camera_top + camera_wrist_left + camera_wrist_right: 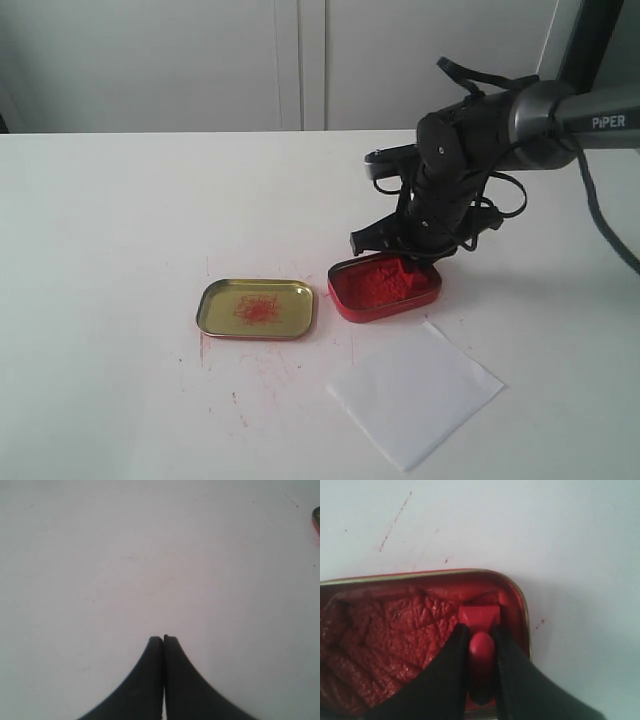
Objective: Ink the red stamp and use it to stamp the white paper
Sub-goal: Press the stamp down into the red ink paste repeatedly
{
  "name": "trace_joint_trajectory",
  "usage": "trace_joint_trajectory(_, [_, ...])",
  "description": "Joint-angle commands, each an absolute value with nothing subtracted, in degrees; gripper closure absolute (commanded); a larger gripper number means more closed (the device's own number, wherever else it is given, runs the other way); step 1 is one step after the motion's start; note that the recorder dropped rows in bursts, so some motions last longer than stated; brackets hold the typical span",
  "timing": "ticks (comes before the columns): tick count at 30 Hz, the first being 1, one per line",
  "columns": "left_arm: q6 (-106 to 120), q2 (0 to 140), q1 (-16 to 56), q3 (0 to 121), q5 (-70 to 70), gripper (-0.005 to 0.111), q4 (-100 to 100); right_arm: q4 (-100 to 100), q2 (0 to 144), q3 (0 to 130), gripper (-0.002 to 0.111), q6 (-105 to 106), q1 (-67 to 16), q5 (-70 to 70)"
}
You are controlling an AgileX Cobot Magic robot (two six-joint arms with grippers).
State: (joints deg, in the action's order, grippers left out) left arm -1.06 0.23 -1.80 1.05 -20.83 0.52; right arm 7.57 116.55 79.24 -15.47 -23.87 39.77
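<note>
My right gripper (480,630) is shut on the knob of the red stamp (480,617), whose square base rests in a corner of the red ink tin (395,645) on the wrinkled red pad. From the exterior camera, the right gripper (405,255) hangs over the far right part of the ink tin (383,287); the stamp itself is hard to pick out there. The white paper (415,392) lies flat in front of the tin, turned at an angle. My left gripper (163,639) is shut on nothing above bare white table and does not appear in the exterior view.
The tin's gold lid (256,308) lies open-side up to the left of the ink tin, with a red smear inside. Red ink specks (240,400) dot the table in front of it. A sliver of the lid (316,520) shows at the left wrist view's edge.
</note>
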Motion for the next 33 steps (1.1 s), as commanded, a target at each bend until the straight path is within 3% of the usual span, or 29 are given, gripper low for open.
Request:
trace_joint_trajectory(1, [-1.2, 0.0, -1.4, 0.6, -20.8, 0.107, 0.3, 7.8, 114.3, 78.6, 0.108, -15.6, -23.4, 40.4])
trace_joint_trajectory(33, [-1.2, 0.0, -1.4, 0.6, -20.8, 0.107, 0.3, 5.9, 111.4, 78.6, 0.108, -15.6, -23.4, 39.4])
